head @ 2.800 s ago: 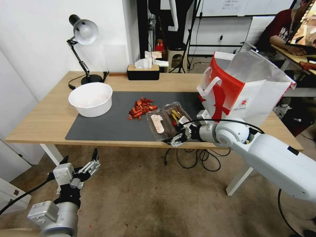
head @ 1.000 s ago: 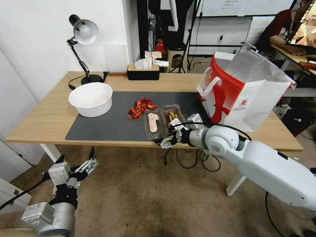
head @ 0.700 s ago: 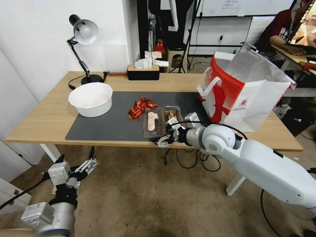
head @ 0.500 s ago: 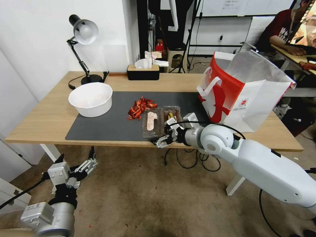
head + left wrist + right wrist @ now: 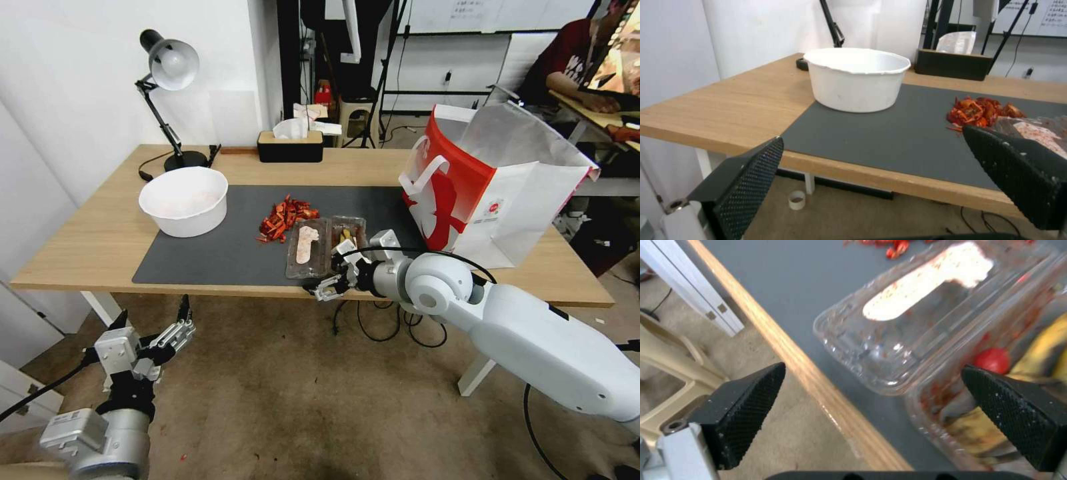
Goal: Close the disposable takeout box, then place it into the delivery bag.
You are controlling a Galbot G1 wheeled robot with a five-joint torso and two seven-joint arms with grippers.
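Observation:
The disposable takeout box [image 5: 325,241] lies open on the grey mat [image 5: 220,247], close to the table's front edge. Its lid half carries a pale label [image 5: 925,290]; the other half [image 5: 1018,380] holds yellow, red and dark food. My right gripper [image 5: 330,279] is open at the box's near end, over the table edge, and both halves' near ends show between its fingers [image 5: 746,406]. The delivery bag [image 5: 497,183] stands open and upright at the table's right. My left gripper [image 5: 168,335] is open, nearly level, above table height, in front of the table's left front edge.
A big white bowl [image 5: 183,200] stands on the mat's left part. Red shell scraps [image 5: 283,219] lie just behind the box. A desk lamp [image 5: 168,67] and a black tissue box [image 5: 290,145] stand at the back. Cables hang under the table.
My right gripper has slid left along the table's front edge. The open box has turned and shifted slightly left with it. The left arm has risen a little.

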